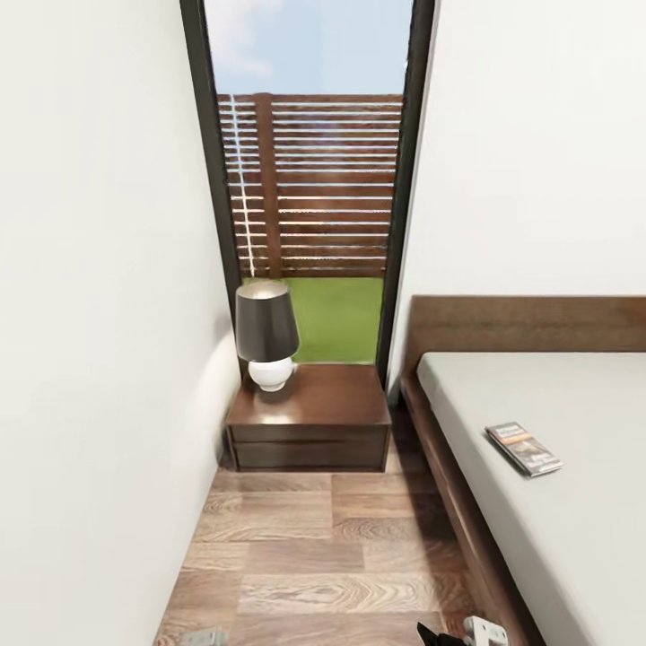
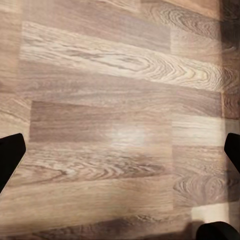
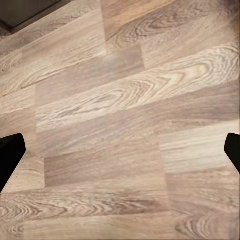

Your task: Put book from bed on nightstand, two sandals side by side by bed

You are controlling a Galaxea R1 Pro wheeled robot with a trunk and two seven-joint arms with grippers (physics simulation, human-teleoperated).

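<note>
my left gripper (image 2: 120,150) and right gripper (image 3: 120,150) both spread wide over brown wood-plank floor (image 1: 314,556), thin dark paperback book (image 1: 524,449) far ahead on pale grey-white mattress bed (image 1: 556,538), glossy dark brown nightstand (image 1: 309,422) beyond my fingers

Above the wood-plank floor (image 2: 115,100), my left gripper (image 2: 120,150) shows two matte black fingertips (image 2: 10,152) with blunt, angled ends. My right gripper (image 3: 120,150) looks the same, black and plain, without markings. Nearer the bed (image 1: 538,422), I have a pale grey bracket (image 1: 484,631) with small holes beside a black part.
</note>
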